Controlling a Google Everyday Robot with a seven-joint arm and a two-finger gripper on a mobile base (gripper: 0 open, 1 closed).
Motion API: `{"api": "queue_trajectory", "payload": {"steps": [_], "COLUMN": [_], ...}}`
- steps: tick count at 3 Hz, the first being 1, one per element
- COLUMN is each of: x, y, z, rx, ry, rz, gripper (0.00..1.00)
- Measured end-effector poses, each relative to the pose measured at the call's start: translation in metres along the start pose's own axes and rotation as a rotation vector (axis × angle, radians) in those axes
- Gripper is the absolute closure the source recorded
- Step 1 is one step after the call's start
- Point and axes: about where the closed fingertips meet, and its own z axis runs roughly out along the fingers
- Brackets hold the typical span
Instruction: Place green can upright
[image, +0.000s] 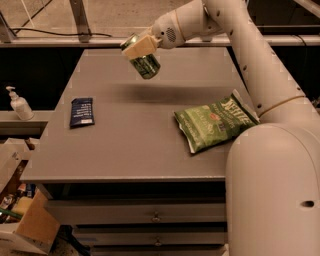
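The green can (146, 65) is a small shiny green drink can. My gripper (139, 49) is shut on it and holds it in the air above the far middle of the grey table (130, 135). The can hangs tilted, its lower end pointing down and to the right, its upper part hidden between the tan fingers (140, 47). A faint shadow lies on the table below it. My white arm reaches in from the upper right.
A green chip bag (216, 122) lies flat at the table's right side, close to my arm's base. A dark blue packet (81, 111) lies at the left. A white pump bottle (18, 104) stands on a ledge left of the table. Drawers sit below the front edge.
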Motion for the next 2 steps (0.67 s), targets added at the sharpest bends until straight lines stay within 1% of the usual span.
{"api": "queue_trajectory", "payload": {"steps": [1, 2], "x": [0.0006, 0.0022], "y": [-0.0024, -0.0018], "z": [-0.0025, -0.0106], "rx": [0.019, 0.065], "ry": [-0.067, -0.212], "rz": [0.005, -0.005], "gripper": [1.0, 1.0]}}
